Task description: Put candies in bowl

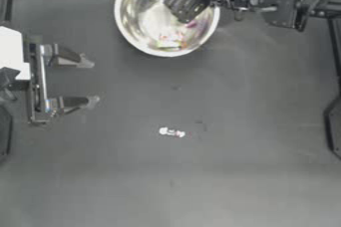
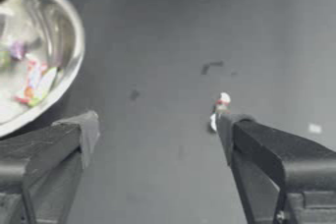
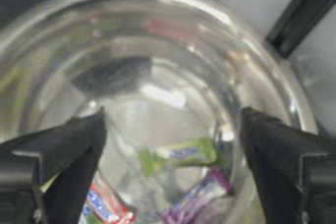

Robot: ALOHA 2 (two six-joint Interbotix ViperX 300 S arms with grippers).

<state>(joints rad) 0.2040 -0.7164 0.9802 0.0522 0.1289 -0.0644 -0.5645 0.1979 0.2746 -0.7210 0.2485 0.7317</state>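
The shiny silver bowl (image 1: 141,2) stands at the table's far edge, near the middle. Several candies lie inside it: a yellow-green one (image 3: 181,154), a purple-white one (image 3: 197,201) and a red-white one (image 3: 105,207). My right gripper (image 1: 181,6) hovers over the bowl's inside, open, with nothing between its fingers. One whitish candy (image 1: 172,132) with a touch of red lies alone on the table's middle. In the left wrist view this candy (image 2: 222,103) shows just past one fingertip. My left gripper (image 1: 83,81) rests at the left side, open and empty.
The dark table top (image 1: 253,171) spreads around the lone candy. The right arm's links (image 1: 286,2) run along the far edge. A dark fixture (image 1: 335,126) sits at the right edge.
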